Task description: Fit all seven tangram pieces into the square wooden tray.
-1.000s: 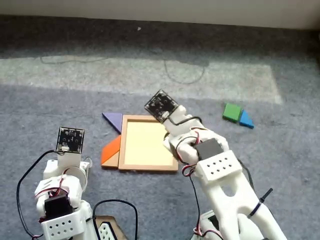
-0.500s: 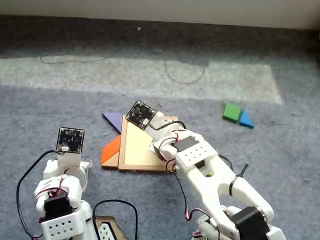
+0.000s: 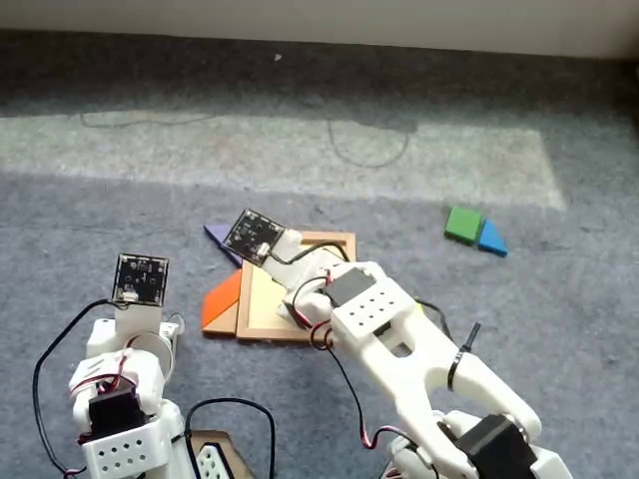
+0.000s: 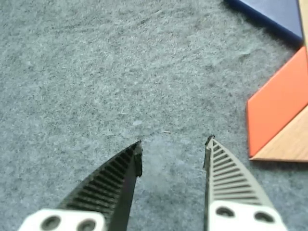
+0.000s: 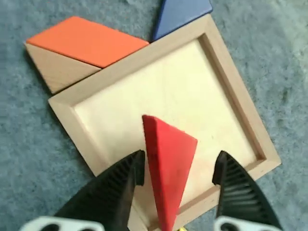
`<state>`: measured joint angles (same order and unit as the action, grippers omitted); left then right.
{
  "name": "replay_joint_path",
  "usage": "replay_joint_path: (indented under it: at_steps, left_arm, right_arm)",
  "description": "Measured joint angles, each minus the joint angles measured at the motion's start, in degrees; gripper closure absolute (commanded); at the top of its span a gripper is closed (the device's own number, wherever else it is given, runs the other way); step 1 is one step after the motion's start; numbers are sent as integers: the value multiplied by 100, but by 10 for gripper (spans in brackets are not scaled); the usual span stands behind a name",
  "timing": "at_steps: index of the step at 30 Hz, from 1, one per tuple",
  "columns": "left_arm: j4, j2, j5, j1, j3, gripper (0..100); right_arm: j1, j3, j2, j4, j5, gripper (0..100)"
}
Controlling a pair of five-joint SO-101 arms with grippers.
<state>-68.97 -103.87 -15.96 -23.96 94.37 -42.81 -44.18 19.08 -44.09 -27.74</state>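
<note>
Only one of the seven pieces lies in the tray (image 5: 242, 103) so far. My right gripper (image 5: 179, 156) hangs over its floor, open around the red triangle (image 5: 168, 149), which I judge needs tipping flat and sliding into a corner. The orange piece (image 5: 86, 41), wood triangle (image 5: 55, 67) and purple triangle (image 3: 220, 238) crowd the rim where a knock could shift them; my left gripper (image 4: 173, 144) waits spread, and the green piece (image 3: 462, 224) and blue piece (image 3: 490, 238) lie close together.

A grey felt-like carpet (image 4: 96, 72) was spread beneath the left gripper (image 4: 174, 142). A thin dark cable (image 3: 367, 166) was laid in a loop well beyond the right gripper (image 5: 180, 155), across a paler sunlit strip (image 3: 200, 150). Farther off, a pale wall edge (image 3: 399, 25) was seen.
</note>
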Motion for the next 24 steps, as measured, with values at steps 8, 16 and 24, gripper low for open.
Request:
replay_joint_path:
  at_steps: [8, 16, 24]
  left_arm:
    - [0, 0, 0, 0, 0, 777]
    - [0, 0, 0, 0, 0, 777]
    - [0, 0, 0, 0, 0, 777]
  right_arm:
    - [-264, 149, 448, -510, 334, 771]
    - [-88, 149, 554, -316, 545, 981]
    - [18, 149, -862, 782, 580, 990]
